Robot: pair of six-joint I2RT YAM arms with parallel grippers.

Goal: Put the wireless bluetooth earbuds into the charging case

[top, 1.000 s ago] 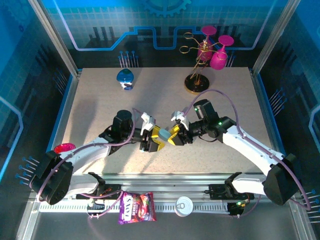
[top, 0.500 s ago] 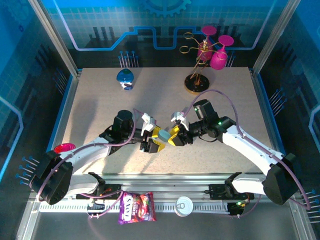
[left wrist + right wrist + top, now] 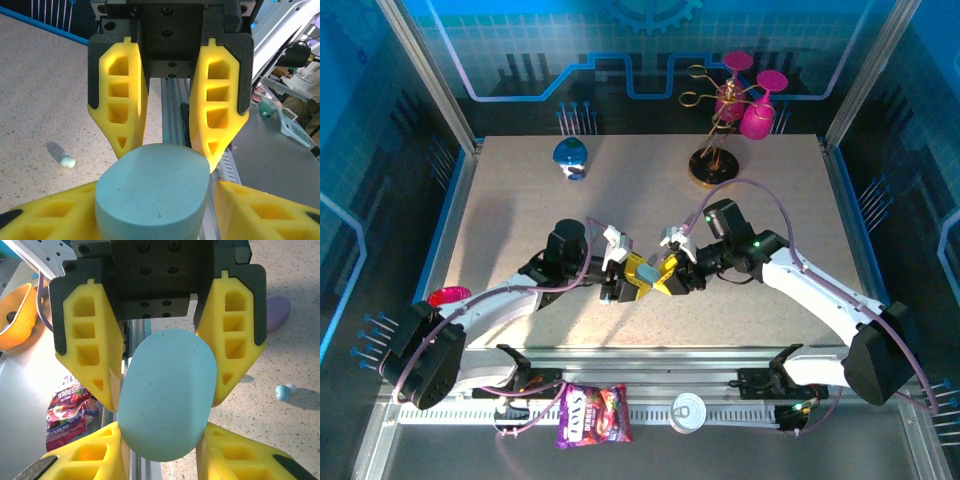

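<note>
Case, pale blue (image 3: 167, 395): pebble-shaped, lifted off the table (image 3: 520, 210) at its middle, between the two grippers; smooth closed face, inside hidden.
Right gripper (image 3: 166, 390): yellow fingers (image 3: 90, 350) pressed on both long sides of the pale blue case, gripping it.
Left gripper (image 3: 168, 150): fingertips (image 3: 122, 145) at the case's other end, one on each side; whether they clamp it cannot be told.
Whitish earbud (image 3: 66, 161): loose on the table, apart from any case.
Pale blue earbud (image 3: 283, 391): loose on the table, near the right gripper's finger.
Lilac case (image 3: 277, 314): lying on the table, partly behind that finger; inside hidden.
Orange bowl (image 3: 20, 310): off the table's edge; contents unclear.
Snack bag (image 3: 593, 415): on the near rail.
</note>
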